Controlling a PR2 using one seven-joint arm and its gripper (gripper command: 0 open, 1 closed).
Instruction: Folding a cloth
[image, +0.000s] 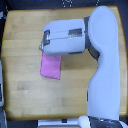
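Observation:
The pink-magenta cloth (50, 67) lies flat on the wooden table (22, 30), a little left of the middle in the exterior view. Its top edge runs under my arm and is hidden. The visible part is a small upright rectangle. My gripper (44, 44) is at the left end of the big pale forearm (67, 37), directly above the cloth's top edge. Only a dark bit of the wrist shows; the fingers are hidden under the arm, so whether they are open, shut or touching the cloth does not show.
My upper arm (102, 65) covers the exterior view's right side of the table from top to bottom. A grey object (1, 85) stands off the table's left edge. Dark items (65, 2) sit beyond the top edge.

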